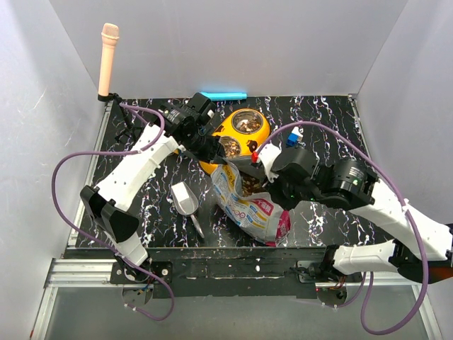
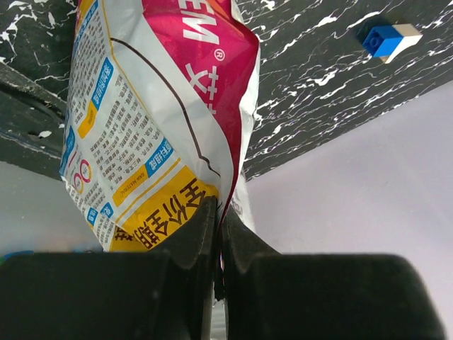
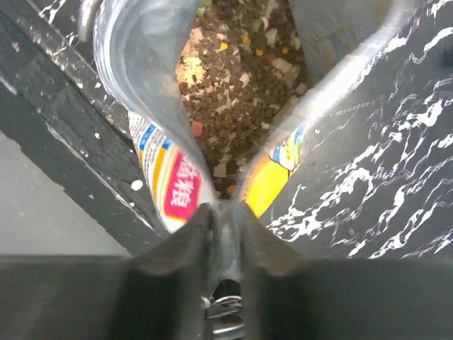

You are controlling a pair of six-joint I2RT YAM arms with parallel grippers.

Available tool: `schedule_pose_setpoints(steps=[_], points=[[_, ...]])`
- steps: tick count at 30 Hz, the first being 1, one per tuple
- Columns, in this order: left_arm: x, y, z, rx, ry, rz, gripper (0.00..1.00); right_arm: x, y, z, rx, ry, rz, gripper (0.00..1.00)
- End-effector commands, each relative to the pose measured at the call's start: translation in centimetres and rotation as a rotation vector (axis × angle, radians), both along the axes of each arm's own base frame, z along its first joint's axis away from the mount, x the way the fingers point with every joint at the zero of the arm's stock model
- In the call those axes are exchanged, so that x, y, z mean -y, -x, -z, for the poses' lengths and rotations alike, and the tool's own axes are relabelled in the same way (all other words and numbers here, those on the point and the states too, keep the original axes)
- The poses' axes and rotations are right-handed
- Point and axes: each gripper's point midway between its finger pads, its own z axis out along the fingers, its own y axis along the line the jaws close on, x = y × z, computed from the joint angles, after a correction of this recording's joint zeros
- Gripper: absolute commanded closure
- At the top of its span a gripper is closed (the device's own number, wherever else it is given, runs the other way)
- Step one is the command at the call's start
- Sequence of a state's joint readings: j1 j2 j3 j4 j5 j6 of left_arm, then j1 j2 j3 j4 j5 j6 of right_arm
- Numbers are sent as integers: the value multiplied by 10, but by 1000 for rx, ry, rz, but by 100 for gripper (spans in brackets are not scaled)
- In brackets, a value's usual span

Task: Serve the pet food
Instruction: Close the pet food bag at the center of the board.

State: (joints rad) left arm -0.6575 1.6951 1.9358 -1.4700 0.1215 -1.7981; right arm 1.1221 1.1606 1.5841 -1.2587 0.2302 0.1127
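My left claw [image 2: 218, 210] is clamped on one edge of the bag [image 1: 255, 205]. My right claw [image 3: 223, 212] has the opposite lip of the mouth between its jaws and appears pinched on it, so the two hold the mouth spread. Most of the kibble [image 3: 233, 92] lies inside the bag, visible through the mouth. More of it sits in both wells of the bowl [image 1: 263, 134], which stands just behind the bag's mouth.

- **Hazard 1:** the foil is slick and each hold is on a thin lip. If either pinch slips, the mouth would collapse and the bag could flop, spilling kibble onto the worktop [image 1: 325, 120].
- **Hazard 2:** both wells already hold kibble. Tipping the bag with its mouth this wide could release a rush that overfills them or lands beside the bowl.
- **Hazard 3:** pulling the claws too far apart could tear the foil.
- **Hazard 4:** both arms crowd the bag's far end. A careless swing could shove the bowl away from the mouth.
- **Hazard 5:** the scoop [image 1: 185, 198] lies just left of the bag and neither claw is free. Letting go to fetch it would let the mouth close.

Count:

- bag: one
- bowl: one, with two wells
- scoop: one
- blue-and-white block [image 1: 294, 137]: one, behind and right of the bag
- claws: two
- kibble: pellets too many to count, in three lots
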Motion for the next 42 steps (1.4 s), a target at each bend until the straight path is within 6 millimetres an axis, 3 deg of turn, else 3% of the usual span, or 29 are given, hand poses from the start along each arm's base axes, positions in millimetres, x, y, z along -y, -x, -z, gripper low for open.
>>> schedule_pose_setpoints(steps=[1, 3, 7, 8, 11, 13, 15, 17, 22, 23, 28, 32, 33, 35, 38, 42], points=[[-46, -12, -43, 132, -53, -162, 100, 29, -26, 7, 140, 112, 179, 91], [-64, -20, -46, 177, -118, -191, 100, 36, -22, 6, 146, 79, 176, 99], [-88, -32, -47, 218, -200, -225, 100, 52, 0, 9, 112, -32, 139, 99], [-92, -31, -44, 196, -196, -234, 100, 57, 6, 2, 107, -95, 141, 99], [-99, -23, -48, 182, -165, -230, 100, 32, 38, -9, -66, -292, 5, 99], [-98, -14, -46, 156, -144, -219, 100, 21, 46, 1, -158, -285, -21, 99], [-95, -4, -44, 117, -104, -221, 100, 22, 37, 8, -145, -248, 25, 99], [-91, 1, -42, 94, -73, -221, 100, 28, 23, -1, -105, -198, 96, 99], [-88, 0, -41, 75, -74, -221, 100, 4, -11, -31, 61, -108, 103, 24], [-83, 0, -41, 57, -54, -206, 100, -3, -18, -32, 103, -85, 97, 20], [-80, -5, -39, 57, -62, -199, 100, -37, -44, -55, 236, -26, 112, 15], [-77, -7, -38, 51, -59, -181, 100, -43, -66, -70, 313, 26, 224, 13], [-76, -7, -39, 55, -57, -177, 100, -47, -67, -74, 309, 10, 218, 13], [-76, -7, -41, 60, -55, -169, 100, -77, -59, -86, 285, -79, 91, 13], [-72, -4, -43, 50, -31, -159, 100, -106, -58, -88, 265, -126, -25, 13], [-68, 3, -45, 28, 2, -148, 100, -133, -66, -96, 231, -196, -60, 13]])
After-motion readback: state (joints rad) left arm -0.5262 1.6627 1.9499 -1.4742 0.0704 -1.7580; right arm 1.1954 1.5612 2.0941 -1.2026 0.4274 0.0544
